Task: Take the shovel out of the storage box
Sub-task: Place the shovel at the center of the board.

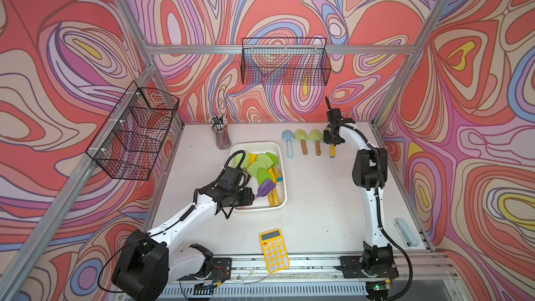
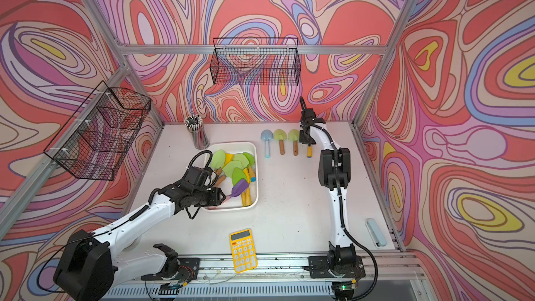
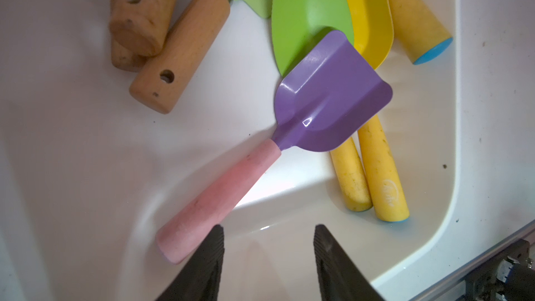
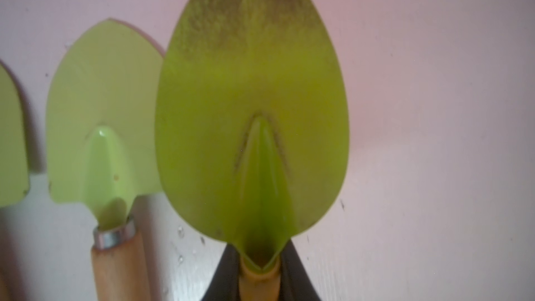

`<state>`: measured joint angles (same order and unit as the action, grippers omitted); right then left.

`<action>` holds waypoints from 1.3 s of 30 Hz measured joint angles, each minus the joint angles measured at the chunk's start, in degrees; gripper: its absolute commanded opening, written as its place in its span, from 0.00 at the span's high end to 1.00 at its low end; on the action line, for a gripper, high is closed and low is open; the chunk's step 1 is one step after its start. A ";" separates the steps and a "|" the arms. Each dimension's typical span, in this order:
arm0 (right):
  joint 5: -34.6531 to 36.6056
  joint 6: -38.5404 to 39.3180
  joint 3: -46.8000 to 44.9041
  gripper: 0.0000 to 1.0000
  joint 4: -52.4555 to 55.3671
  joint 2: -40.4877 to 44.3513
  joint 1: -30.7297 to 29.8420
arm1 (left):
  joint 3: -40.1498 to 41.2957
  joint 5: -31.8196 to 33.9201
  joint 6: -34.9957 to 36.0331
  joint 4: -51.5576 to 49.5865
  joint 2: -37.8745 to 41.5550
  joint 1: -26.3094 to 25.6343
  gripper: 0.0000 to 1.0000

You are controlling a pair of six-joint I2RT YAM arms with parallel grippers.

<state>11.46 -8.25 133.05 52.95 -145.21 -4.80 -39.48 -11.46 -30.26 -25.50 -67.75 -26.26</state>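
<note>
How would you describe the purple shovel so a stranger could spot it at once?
Find the white storage box in the middle of the table. At its near end lies the purple shovel. It alone has a square purple blade and pink handle; its neighbours' blades are green or yellow.

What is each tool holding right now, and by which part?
Right tool is shut on the green leaf-shaped shovel, at the top of its yellow handle just below the blade. Left tool is open, holding nothing.
</note>
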 measured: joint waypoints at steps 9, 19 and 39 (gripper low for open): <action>-1.49 0.22 7.67 0.87 1.86 -4.90 1.16 | 0.55 0.42 -0.07 -0.02 1.92 0.00 0.46; -4.24 0.11 7.61 0.80 0.31 -6.19 1.81 | 0.87 0.59 -0.44 -0.02 1.95 0.00 0.46; -6.84 -0.85 -8.22 0.60 -4.33 4.20 1.81 | 0.79 1.05 0.55 -0.04 -1.25 -0.50 0.46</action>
<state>4.62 -9.10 124.84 48.62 -141.01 -2.98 -38.70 -10.41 -29.71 -25.54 -68.99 -26.76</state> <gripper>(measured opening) 0.394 0.540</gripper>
